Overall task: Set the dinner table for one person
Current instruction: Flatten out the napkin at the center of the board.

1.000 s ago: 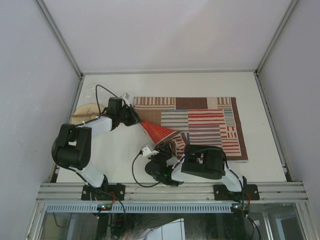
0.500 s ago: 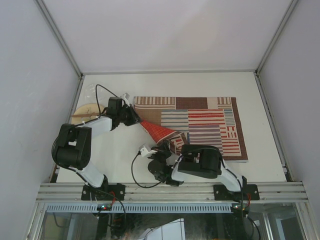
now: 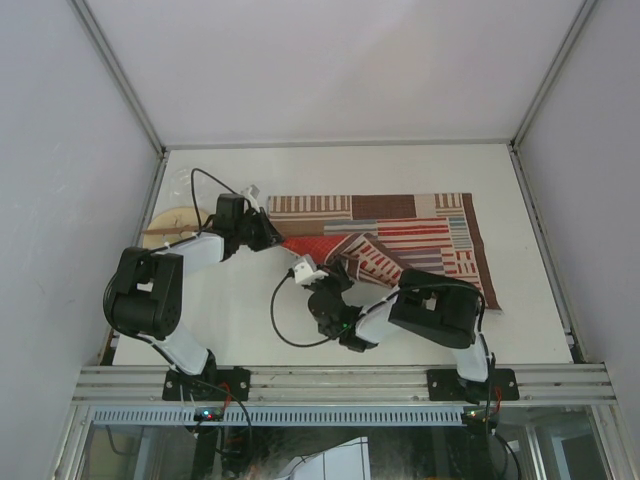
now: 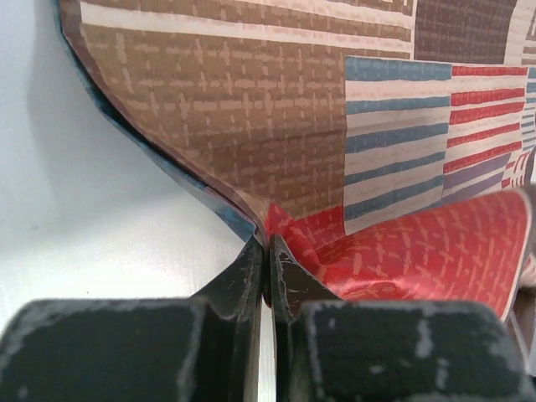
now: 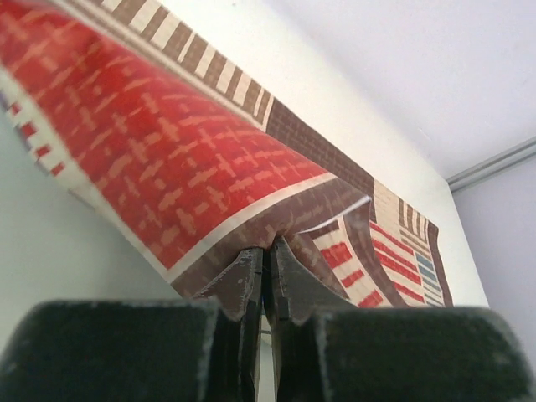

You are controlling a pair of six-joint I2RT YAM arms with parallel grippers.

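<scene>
Placemat [image 3: 425,238]: striped, centre-right of counter [image 3: 400,170], which fills mid-frame. Left half folded and lifted. Left claw [image 4: 268,247] pinching its left edge; right claw [image 5: 270,249] pinching its near corner. Risk: uneven pulling may slip a thin grip, leaving the mat creased or skewed.

The rectangular woven patchwork placemat [image 3: 420,232] is all blocks of brown, red, blue and cream stripes. Its turned-up corner [image 3: 305,247] is red with pale dashes, bordered in brown. The flat matte white tabletop [image 3: 330,170] is plain. The round wooden disc [image 3: 168,222] is pale tan.
</scene>
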